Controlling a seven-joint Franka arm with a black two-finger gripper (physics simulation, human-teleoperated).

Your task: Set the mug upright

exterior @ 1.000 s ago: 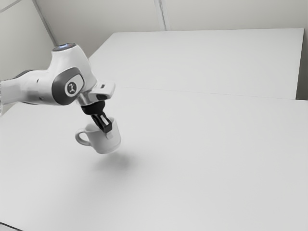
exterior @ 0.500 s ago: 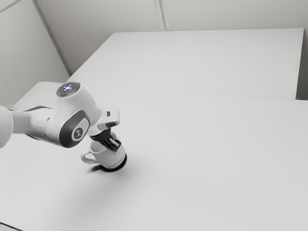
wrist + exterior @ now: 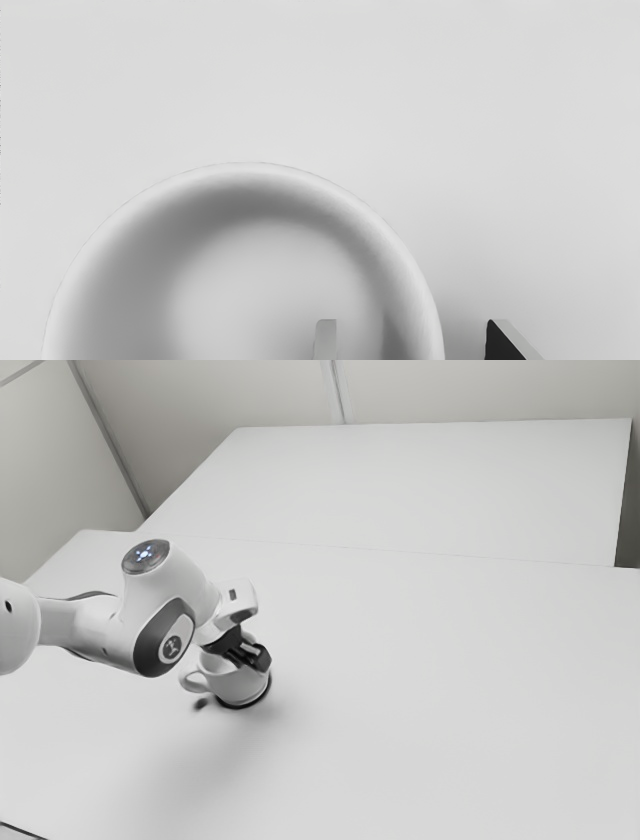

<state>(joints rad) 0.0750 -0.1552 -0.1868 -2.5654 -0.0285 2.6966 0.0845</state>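
We have white round mug (image 3: 236, 688) on light-grey flat desk (image 3: 450, 710) | curved white handle (image 3: 188, 682) toward exterior view's left | black two-finger end effector (image 3: 252, 661) astride mug's rim

A smooth white mug (image 3: 238, 686), ceramic in look and softly satin along its rim and inner wall, sits on a pale tabletop (image 3: 430, 690) with an even, matt finish all around it. Above the mug, the robot arm (image 3: 185, 588) presents a smooth white shell resembling hard plastic with a low sheen, its dark cap (image 3: 146, 556) glossy, while the gripper (image 3: 254, 657) at the mug's rim is black and plastic-looking, its smooth finger edges a dull, metal-like grey. Well beyond the mug, pale wall panels (image 3: 230, 390) look smooth and matt.
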